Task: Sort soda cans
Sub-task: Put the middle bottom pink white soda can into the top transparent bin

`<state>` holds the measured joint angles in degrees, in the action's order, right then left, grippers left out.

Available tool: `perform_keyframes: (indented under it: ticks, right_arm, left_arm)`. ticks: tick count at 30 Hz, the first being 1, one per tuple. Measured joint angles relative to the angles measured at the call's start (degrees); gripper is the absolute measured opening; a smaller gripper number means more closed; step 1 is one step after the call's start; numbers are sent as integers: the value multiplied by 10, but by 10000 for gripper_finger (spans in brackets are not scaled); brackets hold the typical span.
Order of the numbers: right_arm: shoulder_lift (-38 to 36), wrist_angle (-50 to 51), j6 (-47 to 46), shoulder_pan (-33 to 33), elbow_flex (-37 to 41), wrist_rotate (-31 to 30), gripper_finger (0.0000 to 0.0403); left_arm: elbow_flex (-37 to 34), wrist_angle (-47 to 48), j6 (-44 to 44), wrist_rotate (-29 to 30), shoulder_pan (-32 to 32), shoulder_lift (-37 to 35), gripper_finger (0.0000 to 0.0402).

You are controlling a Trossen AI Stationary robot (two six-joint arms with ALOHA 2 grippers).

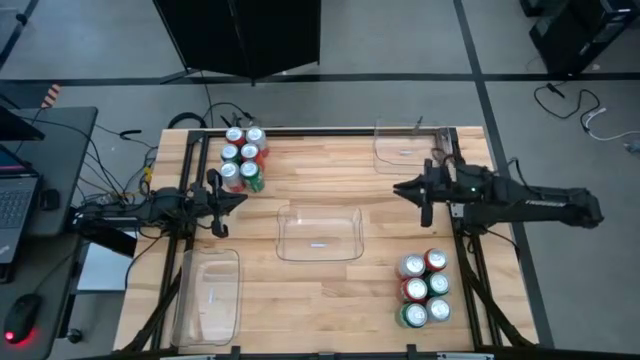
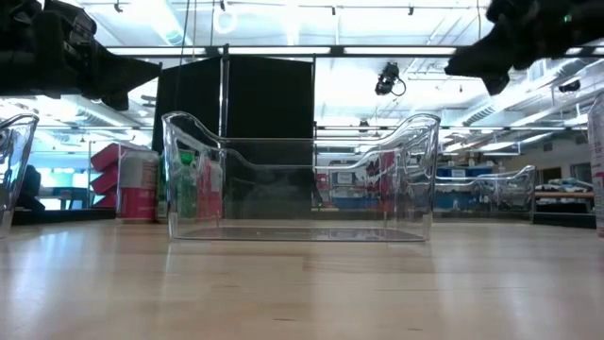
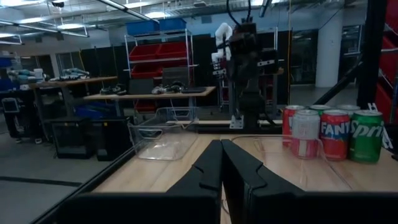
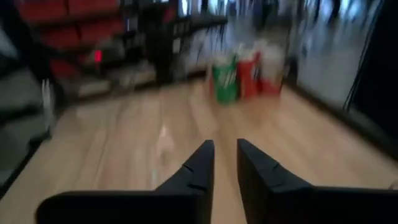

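soda cans [image 1: 243, 158], smooth silver-topped cylinders, cluster on pale wood; left end effector [image 1: 240, 199] closed, right end effector [image 1: 400, 188] narrowly parted.

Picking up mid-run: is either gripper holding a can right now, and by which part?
Nothing is held. The left gripper is shut on nothing; the right gripper has a narrow empty gap. All soda cans stand on the table.

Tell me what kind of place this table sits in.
Most likely a robotics lab or workshop inside a large industrial hall. Behind the table the left wrist view shows metal shelving with red storage bins, workbenches loaded with gear, and another robot arm on a stand; the low view shows long ceiling strip lights.
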<state>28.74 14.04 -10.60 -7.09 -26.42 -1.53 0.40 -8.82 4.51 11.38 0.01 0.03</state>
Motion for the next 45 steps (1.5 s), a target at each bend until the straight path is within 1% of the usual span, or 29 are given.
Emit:
perform_keyframes:
  ticks: [5,9,12,17,25,32,37,40,45]
  right_arm:
    - [82,157,-31,56,-127,0,117]
    - [138,247,-58,102,-207,-2,157]
    - [176,283,-76,139,-251,-4,185]
    - [239,324,-115,202,-298,-4,225]
    - [334,406,-206,298,-345,-4,263]
    - [403,485,-245,360,-372,-12,280]
    - [439,534,-273,382,-375,-13,286]
    - [455,544,-291,385,-375,-13,286]
    - [472,541,-322,378,-375,16,286]
  left_arm:
    - [0,2,-2,0,0,0,11]
    - [0,10,-4,0,0,0,11]
    - [0,10,-2,0,0,0,11]
    - [0,10,-1,0,0,0,11]
    - [0,11,-1,0,0,0,11]
    - [0,13,-3,0,0,0,11]
    - [0,39,-6,0,0,0,11]
    - [0,50,-7,0,0,0,11]
    - [0,50,-11,0,0,0,11]
